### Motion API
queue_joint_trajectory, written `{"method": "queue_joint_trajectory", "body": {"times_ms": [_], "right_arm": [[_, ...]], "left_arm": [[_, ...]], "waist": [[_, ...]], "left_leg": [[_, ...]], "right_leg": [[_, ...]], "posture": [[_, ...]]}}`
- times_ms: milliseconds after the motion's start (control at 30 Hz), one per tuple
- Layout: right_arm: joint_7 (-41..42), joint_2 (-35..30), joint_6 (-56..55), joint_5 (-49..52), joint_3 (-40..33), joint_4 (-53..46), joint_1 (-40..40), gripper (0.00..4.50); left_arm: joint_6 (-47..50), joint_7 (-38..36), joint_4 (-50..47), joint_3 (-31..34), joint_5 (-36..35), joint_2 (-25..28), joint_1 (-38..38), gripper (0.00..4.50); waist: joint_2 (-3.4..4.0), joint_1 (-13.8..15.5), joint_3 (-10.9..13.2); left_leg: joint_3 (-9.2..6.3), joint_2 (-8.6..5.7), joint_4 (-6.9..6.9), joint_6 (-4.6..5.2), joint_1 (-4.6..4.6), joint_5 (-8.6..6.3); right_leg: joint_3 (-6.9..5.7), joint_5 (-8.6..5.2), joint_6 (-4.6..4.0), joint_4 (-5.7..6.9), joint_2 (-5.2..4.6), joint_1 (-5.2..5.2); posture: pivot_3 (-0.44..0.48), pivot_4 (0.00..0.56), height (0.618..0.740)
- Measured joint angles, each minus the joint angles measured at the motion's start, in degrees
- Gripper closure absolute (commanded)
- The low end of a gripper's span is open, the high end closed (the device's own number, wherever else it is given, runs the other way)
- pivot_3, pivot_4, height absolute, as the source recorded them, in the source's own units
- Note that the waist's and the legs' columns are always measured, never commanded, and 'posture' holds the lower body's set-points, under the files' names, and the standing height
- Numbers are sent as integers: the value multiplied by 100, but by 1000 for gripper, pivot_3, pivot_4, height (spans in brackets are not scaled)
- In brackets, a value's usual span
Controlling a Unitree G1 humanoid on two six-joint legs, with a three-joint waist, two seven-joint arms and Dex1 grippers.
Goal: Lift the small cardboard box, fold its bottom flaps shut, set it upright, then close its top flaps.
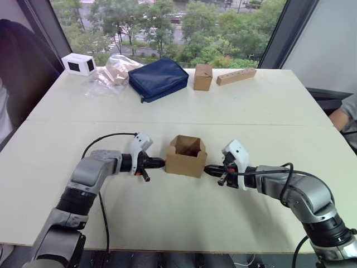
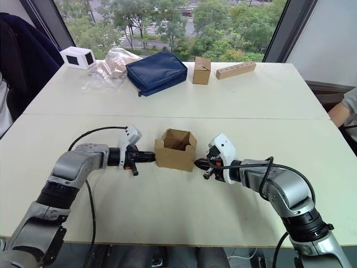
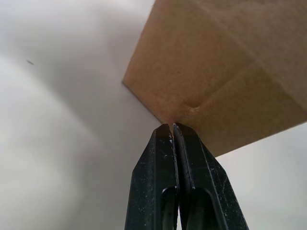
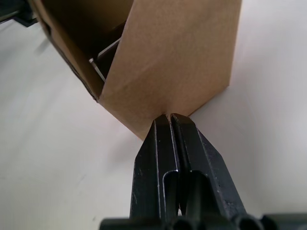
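Two closed hands | left hand (image 1: 160,163), right hand (image 1: 208,169) flank small cardboard box (image 1: 186,156), touching

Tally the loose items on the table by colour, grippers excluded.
Brown or tan: 3, the small cardboard box, taller brown box, tan block
Navy: 1, pouch
White: 1, white box
Clear: 1, plastic bag
Total: 6
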Motion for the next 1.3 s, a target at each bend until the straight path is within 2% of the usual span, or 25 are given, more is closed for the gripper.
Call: {"method": "queue_joint_trajectory", "body": {"times_ms": [200, 700, 800, 1000, 1300], "right_arm": [[-2, 32, 299, 128, -309, -130, 64, 4500], [310, -210, 58, -375, -70, -277, 356, 4500], [343, -240, -143, -441, -332, -250, 370, 4500], [416, 31, -217, 3, -1153, -195, 185, 4500], [615, 358, -218, 280, -968, 33, -177, 4500]], "left_arm": [[367, -48, -335, 1, -203, 74, 59, 4427], [31, -244, -436, -274, -222, 464, 334, 4427], [29, -251, -407, -69, -289, 523, 315, 4427], [225, -299, -538, 598, -957, 483, 0, 4427], [353, -207, -589, 667, -1321, 250, -298, 4427]], "waist": [[1, -7, 0], [1, 2, -1], [1, -4, -1], [0, -5, -1], [1, -11, -2]], "left_leg": [[0, 0, 0, -1, 0, 1], [0, -1, 0, -1, 4, 1], [1, -1, 0, 0, 4, 0], [0, 0, 0, -7, 5, 4], [1, -1, 0, -9, 7, 5]], "right_leg": [[0, 0, 0, 2, 0, 0], [1, 0, 0, 6, 1, 0], [1, 0, 0, 6, 1, 0], [2, 0, 0, 8, 1, 0], [2, 0, 0, 11, 3, 0]], "posture": [[0, 150, 740], [0, 150, 740], [0, 150, 740], [0, 150, 740], [0, 150, 740]]}}
